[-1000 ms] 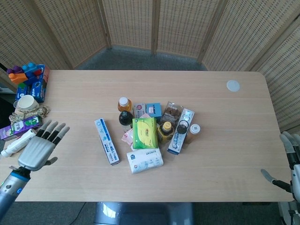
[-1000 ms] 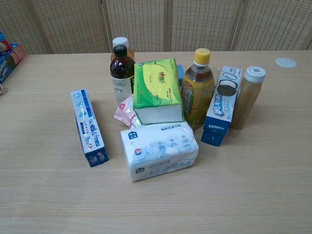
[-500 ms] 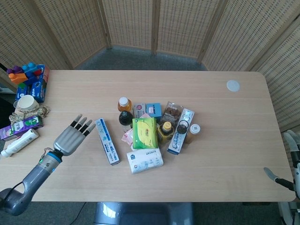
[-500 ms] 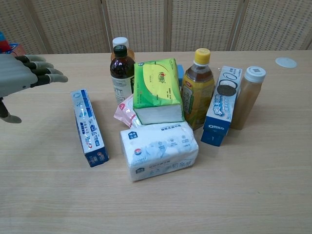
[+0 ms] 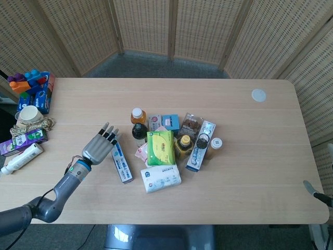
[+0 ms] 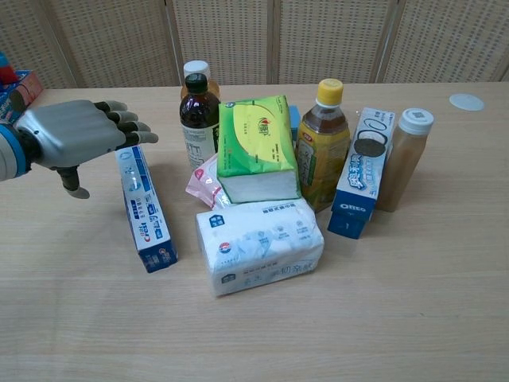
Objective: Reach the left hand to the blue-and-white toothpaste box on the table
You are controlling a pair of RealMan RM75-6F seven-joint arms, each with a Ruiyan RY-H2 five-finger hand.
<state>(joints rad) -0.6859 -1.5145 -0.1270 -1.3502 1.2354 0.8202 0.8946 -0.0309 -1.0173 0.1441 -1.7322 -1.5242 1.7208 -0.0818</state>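
Left hand (image 6: 75, 139): empty, fingers loosely spread, hovering right over the far end of the box, thumb hanging down on its left side
Right hand: partly in view at the right edge
Box (image 6: 144, 209): blue-and-white, lying flat on the surface (image 6: 398, 318), just left of the tissue pack (image 6: 258, 245) and bottles (image 6: 200, 119)

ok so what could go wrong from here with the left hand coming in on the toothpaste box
The left hand is open, its fingers over the far end of the toothpaste box. The box lies flat, so a sideways nudge could slide it.

The dark bottle and pink packet sit just beyond the box. An overshoot may knock the bottle or push the box into them.
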